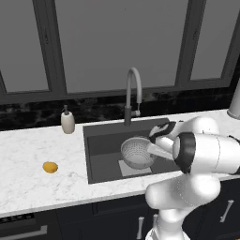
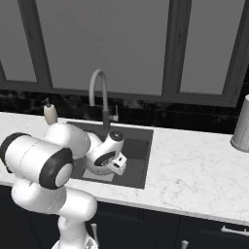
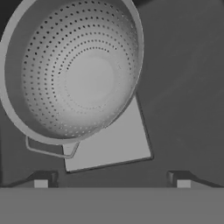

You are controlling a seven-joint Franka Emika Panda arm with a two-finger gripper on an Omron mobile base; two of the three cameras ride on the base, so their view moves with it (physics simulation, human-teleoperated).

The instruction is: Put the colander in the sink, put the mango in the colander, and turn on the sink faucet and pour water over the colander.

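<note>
The silvery-grey colander (image 1: 137,152) sits upright on the floor of the dark sink (image 1: 101,140), partly over the lighter square; in the hand view the colander (image 3: 78,74) is empty and its wire handle points toward me. My gripper (image 3: 111,181) hovers just above and beside it, open, with nothing between its fingertips. In the left base view the gripper (image 1: 153,146) is at the colander's right rim. The orange-yellow mango (image 1: 50,167) lies on the marble counter left of the sink. Behind the basin rises the gooseneck sink faucet (image 1: 132,89), its spout arched over the sink and no water running.
A cream soap bottle (image 1: 68,123) stands at the sink's back left corner. A grey cylinder (image 2: 241,124) stands on the counter far right. Dark windows line the wall behind. The marble counter (image 2: 194,165) stretches right of the sink.
</note>
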